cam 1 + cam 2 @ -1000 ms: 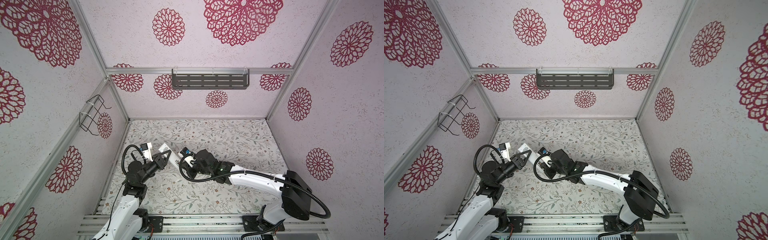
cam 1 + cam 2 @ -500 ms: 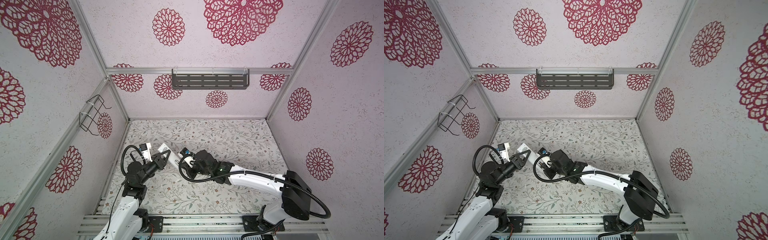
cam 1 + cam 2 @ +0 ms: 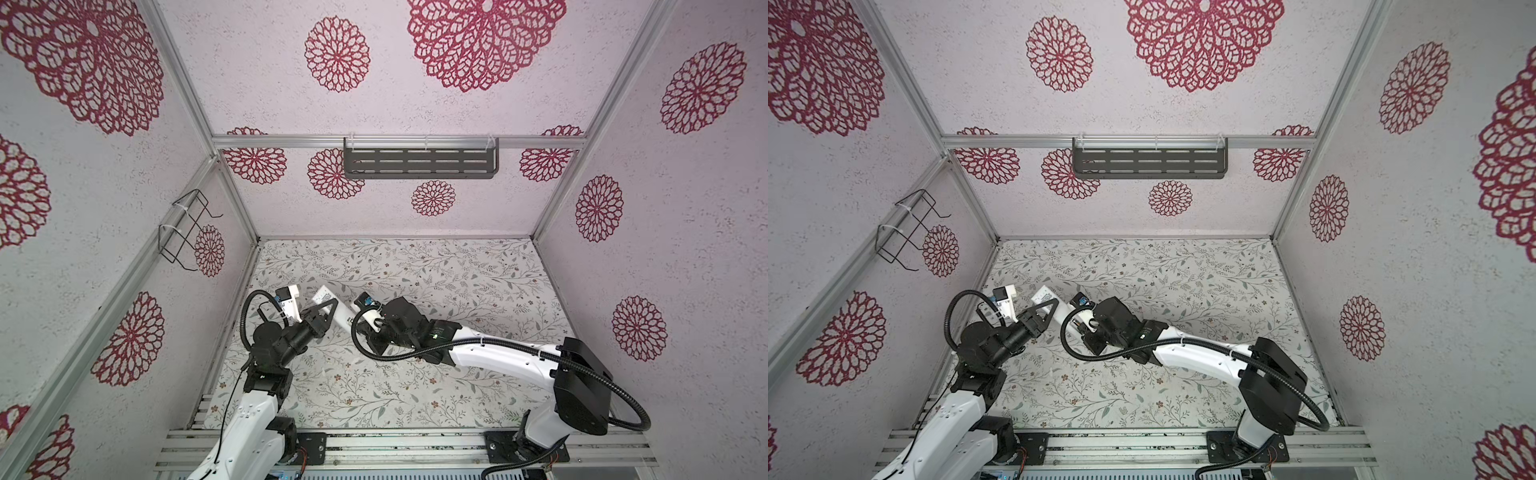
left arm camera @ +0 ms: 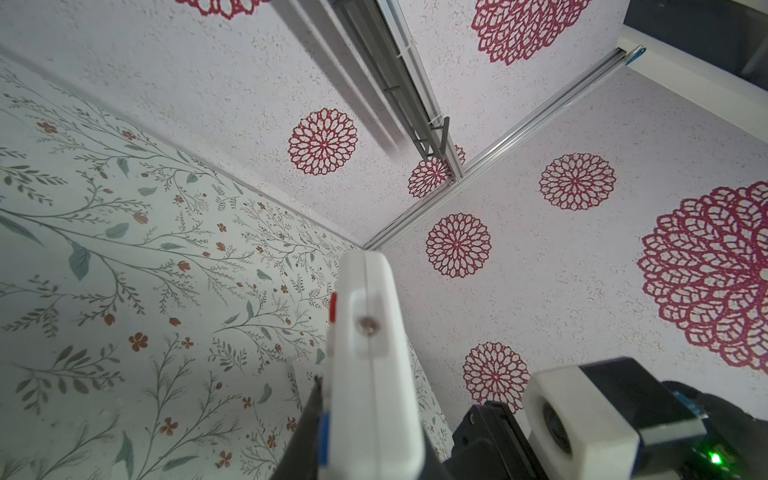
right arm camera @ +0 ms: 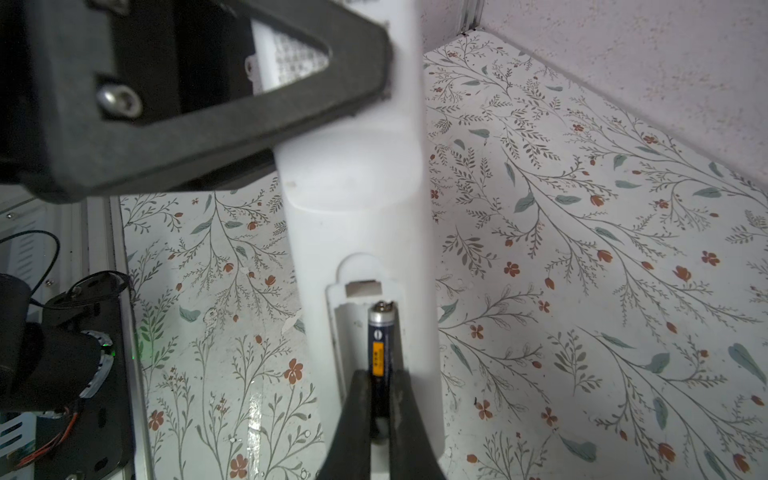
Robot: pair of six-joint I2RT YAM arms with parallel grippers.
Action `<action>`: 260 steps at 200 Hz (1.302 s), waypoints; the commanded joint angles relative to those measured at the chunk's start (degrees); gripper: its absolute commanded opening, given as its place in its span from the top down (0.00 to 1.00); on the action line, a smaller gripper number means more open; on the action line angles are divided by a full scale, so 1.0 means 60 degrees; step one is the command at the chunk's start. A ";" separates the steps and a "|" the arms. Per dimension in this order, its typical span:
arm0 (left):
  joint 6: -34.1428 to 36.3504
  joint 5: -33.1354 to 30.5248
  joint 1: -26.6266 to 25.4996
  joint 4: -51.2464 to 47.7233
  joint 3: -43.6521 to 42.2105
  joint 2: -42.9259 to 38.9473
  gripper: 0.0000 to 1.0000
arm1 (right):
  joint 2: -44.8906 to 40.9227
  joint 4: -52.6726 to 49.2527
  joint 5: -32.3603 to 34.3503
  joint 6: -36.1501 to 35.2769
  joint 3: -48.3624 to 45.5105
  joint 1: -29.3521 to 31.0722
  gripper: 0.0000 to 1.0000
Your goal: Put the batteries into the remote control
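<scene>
Since a second ago almost nothing has moved: the left pincer [image 3: 332, 307] stays clamped on the remote control [image 5: 357, 232] and holds it up over the surface [image 3: 457, 291], at its left side. The right pincer [image 5: 380, 399] still pinches one battery [image 5: 380, 340], which sits inside the remote's open compartment [image 5: 353, 324].

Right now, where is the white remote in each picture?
A top view: remote control left of middle, between the arms.
A top view: remote control, same spot.
Left wrist: remote control close up, edge-on.
Right wrist: remote control mid-picture, battery in its open slot.
Landmark: left gripper clamping it.
</scene>
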 commanded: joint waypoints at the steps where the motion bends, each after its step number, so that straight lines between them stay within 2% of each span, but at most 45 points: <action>1: -0.1083 0.1382 0.0203 0.1034 0.0318 -0.0017 0.85 | 0.0206 0.0461 0.0453 -0.0459 0.0069 -0.0061 0.91; 52: -0.2337 0.2613 0.0940 0.2005 0.0533 0.0472 0.87 | 0.0451 0.0911 0.0513 -0.1227 -0.0022 -0.0157 0.91; 116: -0.3275 0.3017 0.1138 0.3059 0.0545 0.0699 0.87 | 0.0967 0.0744 0.0498 -0.1627 0.0393 -0.0278 0.92; 153: -0.3008 0.3100 0.1464 0.2584 0.0529 0.0469 0.88 | 0.0940 0.0419 0.0599 -0.1543 0.0441 -0.0405 0.92; 213: -0.0928 0.2199 0.1601 -0.0644 0.0914 -0.0857 0.89 | 0.0619 -0.0150 0.0502 -0.1211 0.0416 -0.0433 0.92; 260: -0.0936 0.2233 0.1600 -0.0657 0.0884 -0.1004 0.88 | 0.0797 -0.0777 0.0755 -0.0951 0.0801 -0.0446 0.92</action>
